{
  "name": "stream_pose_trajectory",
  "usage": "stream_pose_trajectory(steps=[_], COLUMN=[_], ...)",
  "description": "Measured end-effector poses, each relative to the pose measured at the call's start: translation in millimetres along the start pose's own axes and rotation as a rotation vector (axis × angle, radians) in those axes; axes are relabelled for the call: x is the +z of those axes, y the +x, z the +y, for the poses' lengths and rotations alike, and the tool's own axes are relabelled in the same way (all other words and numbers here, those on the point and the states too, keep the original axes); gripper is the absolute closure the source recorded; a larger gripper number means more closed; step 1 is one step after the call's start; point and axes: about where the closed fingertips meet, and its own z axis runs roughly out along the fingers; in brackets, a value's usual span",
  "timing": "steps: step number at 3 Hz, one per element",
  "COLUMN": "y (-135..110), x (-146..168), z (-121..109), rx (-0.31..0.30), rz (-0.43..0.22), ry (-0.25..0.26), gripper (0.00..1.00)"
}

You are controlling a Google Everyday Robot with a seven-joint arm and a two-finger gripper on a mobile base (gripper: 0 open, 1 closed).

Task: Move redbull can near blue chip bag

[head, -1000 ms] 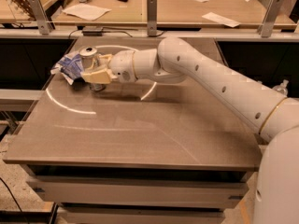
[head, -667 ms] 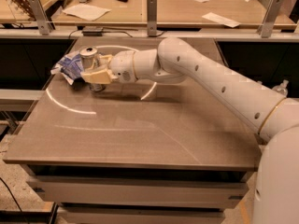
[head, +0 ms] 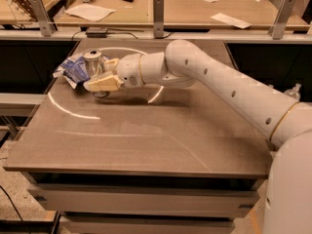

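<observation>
Camera view is showing us almost no change over the last second except the fingers opening: the gripper [head: 97,75] is staying at the far left of the table [head: 146,130], up against the redbull can [head: 92,61], and the can is keeping its place. We are reading that as the carry being finished, with only release and withdrawal left. The gripper is letting the can go. The can is standing upright, silver top showing, lower body hidden behind the gripper, just beside the crumpled blue chip bag [head: 73,70], perhaps touching it.
</observation>
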Motion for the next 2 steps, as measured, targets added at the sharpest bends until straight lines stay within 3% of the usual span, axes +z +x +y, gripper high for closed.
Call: stream_pose_trajectory(steps=[1,2], y=[0,-3], x=[-4,-26], z=[2,-1], rx=[0.049,0.112], rz=[-0.037,-0.096], ry=[-0.046,-0.068], gripper=[0.0,0.0])
